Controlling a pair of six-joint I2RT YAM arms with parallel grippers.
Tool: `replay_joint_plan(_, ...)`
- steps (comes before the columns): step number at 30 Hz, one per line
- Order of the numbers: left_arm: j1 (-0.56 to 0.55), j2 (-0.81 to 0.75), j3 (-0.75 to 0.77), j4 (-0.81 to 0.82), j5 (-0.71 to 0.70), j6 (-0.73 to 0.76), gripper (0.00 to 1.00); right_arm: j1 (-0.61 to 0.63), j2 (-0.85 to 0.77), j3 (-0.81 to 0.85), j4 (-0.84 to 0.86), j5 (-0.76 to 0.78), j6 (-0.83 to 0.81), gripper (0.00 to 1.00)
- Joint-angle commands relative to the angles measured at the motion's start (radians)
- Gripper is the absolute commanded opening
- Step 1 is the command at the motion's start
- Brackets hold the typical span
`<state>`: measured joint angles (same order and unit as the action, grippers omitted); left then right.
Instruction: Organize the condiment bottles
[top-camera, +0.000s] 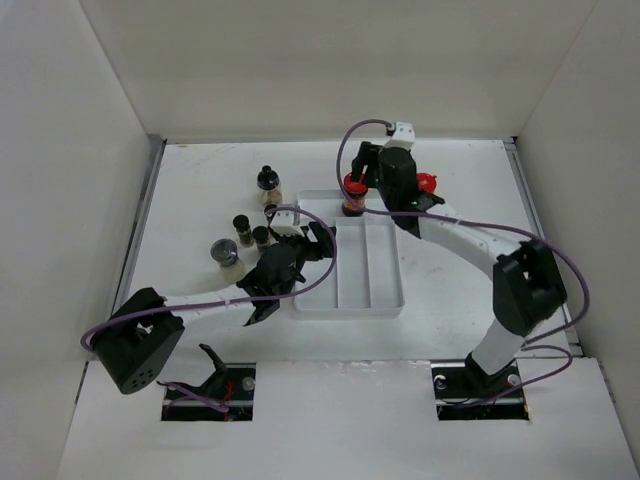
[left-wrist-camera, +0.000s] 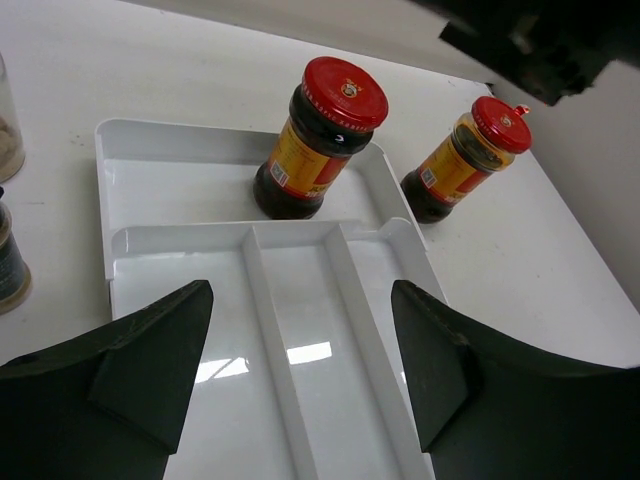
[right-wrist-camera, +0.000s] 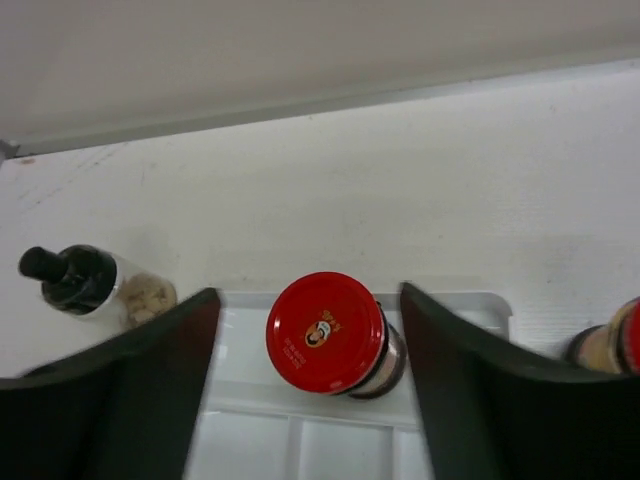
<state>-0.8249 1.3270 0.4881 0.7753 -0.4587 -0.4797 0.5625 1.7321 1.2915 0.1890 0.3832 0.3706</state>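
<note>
Broadly, the white counter (top-camera: 450, 200) carries everything, boxed in by pale walls. Both arms reach out over it. The right arm (top-camera: 470, 240) stretches to the far end of the tray, and the left arm (top-camera: 200, 300) angles in from the near left.

The white divided tray (top-camera: 385, 270) lies at the middle of the counter, with one crosswise compartment at its far end and three long ones nearer the arms.

The left fingers (left-wrist-camera: 150, 360) are spread wide apart over the long compartments and hold nothing. The right fingers (right-wrist-camera: 150, 380) are also apart. They are above a red-capped jar (right-wrist-camera: 325, 330), not around it.

That red-capped jar stands upright in the far crosswise compartment, toward its right end. A second red-capped jar (left-wrist-camera: 468, 160) stands upright on the counter just beyond the tray's far right corner, outside it.

Left of the tray, a silver-capped jar (top-camera: 224, 252) stands on the counter nearest the arms. Two short black-capped bottles (top-camera: 243, 226) stand close together just beyond it. A taller black-capped bottle (top-camera: 267, 183) stands farther back, near the tray's far left corner.
</note>
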Motion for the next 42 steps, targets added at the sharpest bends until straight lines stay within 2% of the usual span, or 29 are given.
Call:
replay_joint_plan(1,-0.003,-0.006,-0.008,0.061,0.009,0.0,0.7,-0.034,-0.147,-0.073,0.035,0.013,0.008,0.67)
replay_joint_plan(2,-0.004,-0.006,-0.008,0.061,0.009,0.0,0.68,-0.06,-0.179,-0.105,0.03,0.017,0.014,0.54)
replay_joint_plan(3,-0.006,-0.006,-0.008,0.064,0.012,0.0,0.67,-0.089,-0.206,-0.132,0.02,0.022,0.017,0.48)
replay_joint_plan(4,-0.007,-0.003,-0.008,0.07,0.017,0.001,0.65,-0.117,-0.226,-0.152,0.0,0.029,0.016,0.47)
replay_joint_plan(5,-0.01,-0.002,-0.008,0.076,0.025,0.004,0.62,-0.144,-0.239,-0.167,-0.025,0.042,0.007,0.49)
replay_joint_plan(6,-0.013,0.0,-0.008,0.084,0.034,0.009,0.6,-0.172,-0.247,-0.176,-0.055,0.06,-0.004,0.55)
replay_joint_plan(9,-0.021,0.005,-0.009,0.102,0.041,0.016,0.59,-0.23,-0.229,-0.17,-0.152,0.098,-0.061,0.92)
replay_joint_plan(11,-0.024,0.009,-0.009,0.11,0.041,0.019,0.59,-0.244,-0.197,-0.156,-0.189,0.095,-0.076,1.0)
replay_joint_plan(19,-0.024,0.008,-0.014,0.114,0.04,0.026,0.63,-0.264,-0.08,-0.112,-0.212,0.007,-0.058,1.0)
replay_joint_plan(25,-0.023,0.011,-0.016,0.114,0.041,0.02,0.64,-0.286,-0.031,-0.109,-0.188,-0.001,-0.038,1.0)
replay_joint_plan(32,-0.012,-0.003,-0.026,0.116,0.041,0.018,0.65,-0.293,0.03,-0.057,-0.168,-0.015,-0.055,0.82)
replay_joint_plan(34,-0.009,-0.003,-0.026,0.116,0.04,0.016,0.65,-0.289,0.023,-0.069,-0.139,-0.009,-0.055,0.73)
replay_joint_plan(38,-0.012,0.005,-0.023,0.116,0.043,0.015,0.65,-0.278,-0.054,-0.138,-0.016,0.019,-0.084,0.59)
replay_joint_plan(42,-0.012,0.008,-0.023,0.116,0.043,0.013,0.65,-0.252,-0.163,-0.161,0.015,0.036,-0.09,0.55)
